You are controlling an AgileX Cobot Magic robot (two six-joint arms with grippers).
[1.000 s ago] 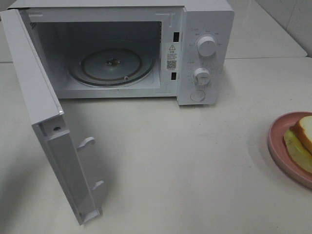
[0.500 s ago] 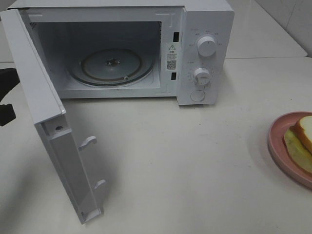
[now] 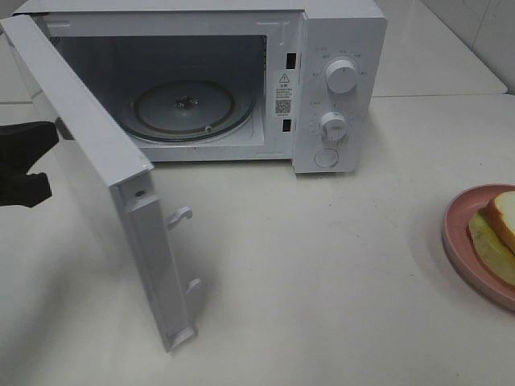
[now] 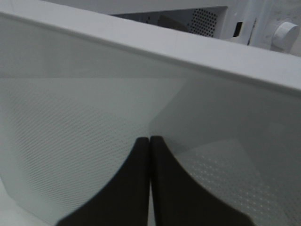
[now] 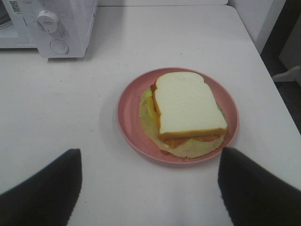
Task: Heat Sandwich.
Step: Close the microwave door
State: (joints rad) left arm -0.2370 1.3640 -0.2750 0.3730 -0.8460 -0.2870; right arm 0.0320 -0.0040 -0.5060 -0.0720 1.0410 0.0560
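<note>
From the high camera, my left tool (image 3: 28, 165) sits behind the microwave door (image 3: 96, 153), which stands part open; the sandwich (image 3: 497, 237) lies on its pink plate (image 3: 457, 241) at the bench's right edge. Left wrist: the fingers (image 4: 136, 188) are pressed together against the door glass. Right wrist: my right tool (image 5: 149, 188) is spread wide, empty, near the sandwich (image 5: 186, 110).

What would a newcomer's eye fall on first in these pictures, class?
First, the white microwave at the back of the table, its door swung wide open with the shut left pincer against its outer face. Next, the sandwich on a pink plate at the table's right edge, before the open right pincer.
</note>
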